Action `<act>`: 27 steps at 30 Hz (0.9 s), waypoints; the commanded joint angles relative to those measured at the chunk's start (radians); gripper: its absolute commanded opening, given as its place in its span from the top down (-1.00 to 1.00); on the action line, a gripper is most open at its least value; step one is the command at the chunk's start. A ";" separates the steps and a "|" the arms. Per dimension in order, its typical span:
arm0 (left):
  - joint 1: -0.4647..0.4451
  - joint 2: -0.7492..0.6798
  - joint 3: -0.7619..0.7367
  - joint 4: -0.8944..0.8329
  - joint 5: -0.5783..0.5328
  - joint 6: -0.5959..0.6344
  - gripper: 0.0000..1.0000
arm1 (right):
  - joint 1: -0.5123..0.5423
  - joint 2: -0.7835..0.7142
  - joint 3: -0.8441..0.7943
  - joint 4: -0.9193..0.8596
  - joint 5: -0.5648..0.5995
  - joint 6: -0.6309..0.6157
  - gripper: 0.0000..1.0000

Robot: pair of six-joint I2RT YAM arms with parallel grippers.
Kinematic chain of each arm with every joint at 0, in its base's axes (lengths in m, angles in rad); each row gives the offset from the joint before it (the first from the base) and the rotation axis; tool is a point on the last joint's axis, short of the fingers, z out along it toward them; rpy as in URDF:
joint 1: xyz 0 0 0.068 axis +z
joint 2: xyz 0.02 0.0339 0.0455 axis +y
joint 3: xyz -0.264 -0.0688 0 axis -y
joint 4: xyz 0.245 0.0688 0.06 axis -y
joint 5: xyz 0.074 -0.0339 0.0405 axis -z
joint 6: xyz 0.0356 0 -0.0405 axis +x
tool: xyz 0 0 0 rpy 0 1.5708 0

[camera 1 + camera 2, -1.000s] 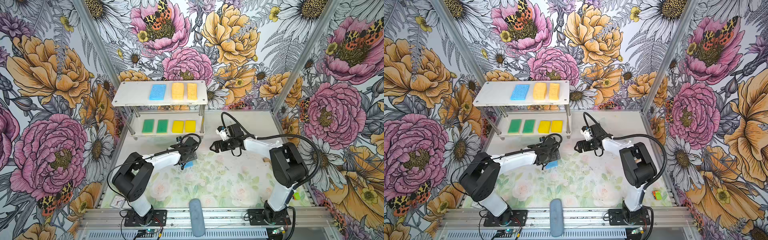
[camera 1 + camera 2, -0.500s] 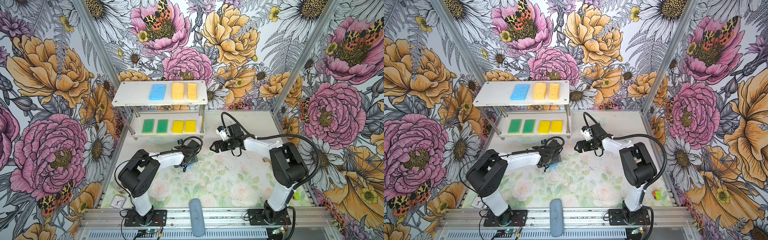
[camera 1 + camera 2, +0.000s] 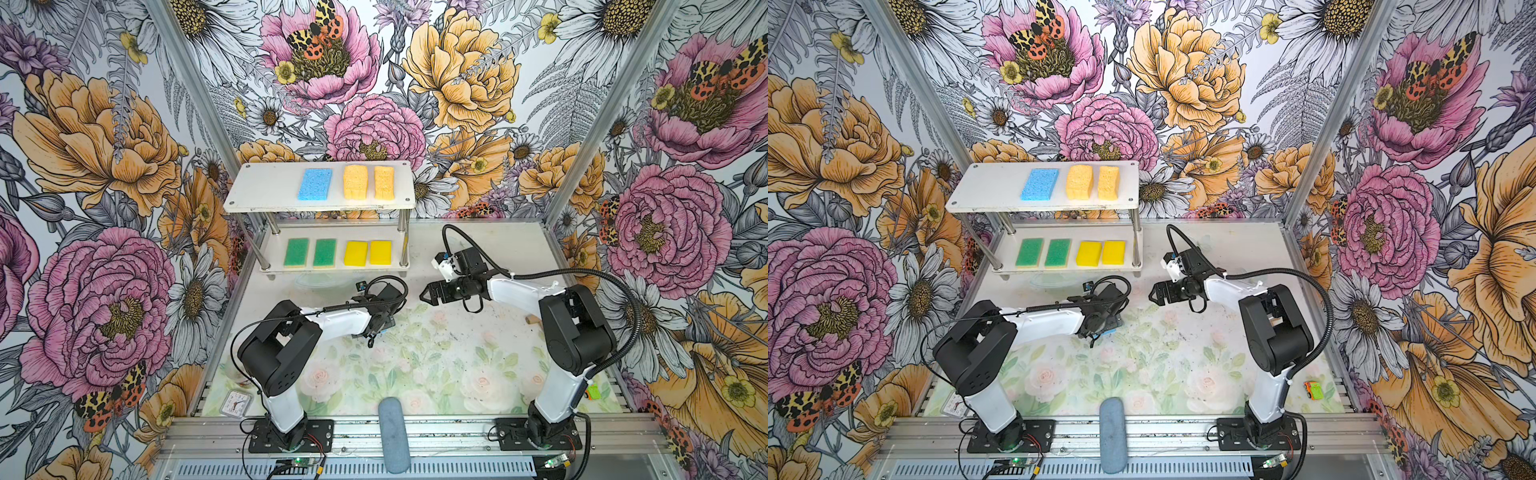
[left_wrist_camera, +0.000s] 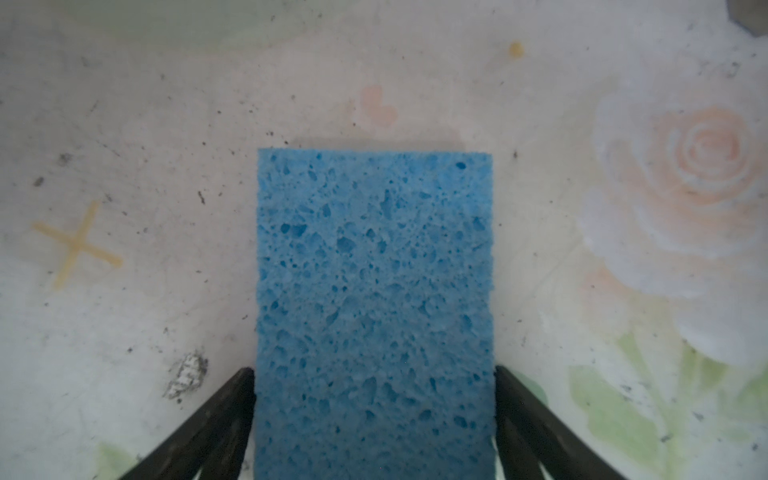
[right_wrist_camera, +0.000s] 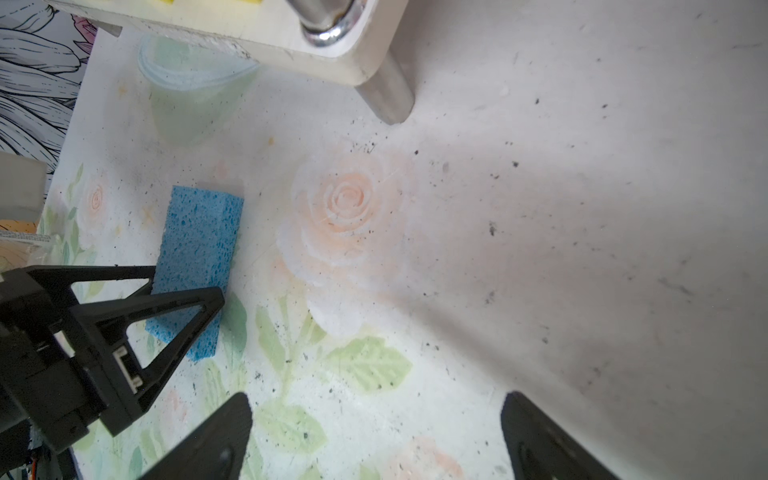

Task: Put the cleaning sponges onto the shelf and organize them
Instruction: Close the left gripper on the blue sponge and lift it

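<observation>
- Loose blue sponge (image 4: 374, 311): flat on the counter (image 3: 478, 345), on the near side of the shelf (image 3: 266, 191), left of centre
- Left gripper (image 4: 372, 370): jaws set against both long sides of this sponge
- Upper board: second blue sponge (image 3: 315, 183) at left, pale orange sponges (image 3: 355, 181) (image 3: 384, 183) at right
- Lower board: green sponges (image 3: 296, 252) (image 3: 324, 252) at left, yellow sponges (image 3: 355, 253) (image 3: 380, 252) at right
- Right gripper (image 5: 374, 411): jaws wide, holding nothing, above the counter to the right of the left gripper
</observation>
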 commanded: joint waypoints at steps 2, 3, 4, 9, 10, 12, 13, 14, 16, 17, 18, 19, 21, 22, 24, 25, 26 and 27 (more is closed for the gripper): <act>-0.014 0.017 -0.032 0.001 0.044 -0.034 -0.61 | -0.008 -0.013 -0.016 0.014 0.019 -0.012 -0.92; -0.014 0.017 -0.034 0.001 0.044 -0.033 -0.57 | -0.008 -0.013 -0.015 0.014 0.017 -0.011 -0.92; -0.016 0.015 -0.036 0.000 0.044 -0.032 -0.53 | -0.008 -0.013 -0.016 0.014 0.016 -0.011 -0.92; -0.020 0.001 -0.042 0.002 0.031 -0.028 -0.35 | -0.008 -0.014 -0.016 0.014 0.018 -0.011 -0.92; -0.022 -0.003 -0.040 0.002 0.028 -0.023 -0.30 | -0.008 -0.013 -0.016 0.014 0.017 -0.012 -0.92; -0.028 -0.011 -0.037 0.002 0.015 -0.006 -0.22 | -0.008 -0.014 -0.016 0.015 0.018 -0.010 -0.92; -0.030 -0.017 -0.037 -0.001 0.010 -0.001 -0.16 | -0.008 -0.014 -0.016 0.015 0.018 -0.009 -0.92; -0.032 -0.021 -0.037 0.002 0.005 0.007 -0.12 | -0.008 -0.014 -0.016 0.014 0.018 -0.009 -0.92; -0.040 -0.029 -0.032 -0.002 -0.009 0.028 -0.07 | -0.008 -0.014 -0.016 0.015 0.018 -0.010 -0.92; -0.044 -0.032 -0.027 -0.008 -0.020 0.030 -0.05 | -0.008 -0.014 -0.016 0.015 0.018 -0.010 -0.92; -0.046 -0.035 -0.025 -0.013 -0.027 0.032 -0.05 | -0.008 -0.014 -0.015 0.014 0.018 -0.009 -0.92; -0.048 -0.038 -0.025 -0.014 -0.031 0.036 -0.04 | -0.008 -0.014 -0.016 0.015 0.018 -0.009 -0.92; -0.057 -0.047 -0.023 -0.014 -0.043 0.047 -0.01 | -0.008 -0.014 -0.015 0.015 0.019 -0.008 -0.92; -0.059 -0.050 -0.022 -0.016 -0.052 0.053 -0.02 | -0.008 -0.014 -0.016 0.015 0.018 -0.009 -0.92; -0.068 -0.062 -0.011 -0.038 -0.077 0.065 -0.01 | -0.008 -0.016 -0.016 0.014 0.019 -0.008 -0.92; -0.073 -0.069 -0.003 -0.051 -0.088 0.070 0.00 | -0.008 -0.016 -0.016 0.014 0.018 -0.009 -0.92; -0.080 -0.076 0.006 -0.068 -0.105 0.081 0.00 | -0.008 -0.016 -0.016 0.014 0.018 -0.008 -0.92; -0.088 -0.083 0.017 -0.086 -0.126 0.091 -0.01 | -0.008 -0.016 -0.016 0.014 0.018 -0.008 -0.92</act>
